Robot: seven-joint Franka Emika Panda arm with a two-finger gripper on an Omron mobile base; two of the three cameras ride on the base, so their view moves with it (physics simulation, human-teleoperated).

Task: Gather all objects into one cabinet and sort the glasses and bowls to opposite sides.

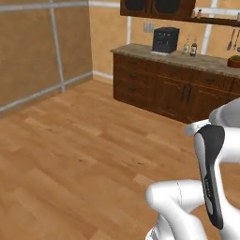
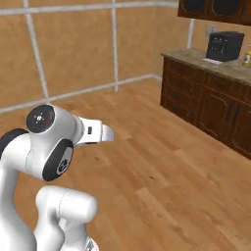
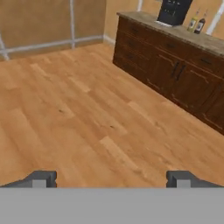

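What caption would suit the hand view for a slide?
Open gripper above bare wooden floor, facing dark base cabinets with a black coffee machine and two bottles.

The white arm (image 2: 46,147) is folded low over the plank floor (image 2: 147,166), well apart from the dark base cabinets (image 2: 206,105) carrying a black coffee machine (image 2: 224,46).

At the top edge of your left base view hangs the dark brown wooden wall cabinet (image 1: 157,7), doors with dark glass panels shut; your right base view shows it upper right.
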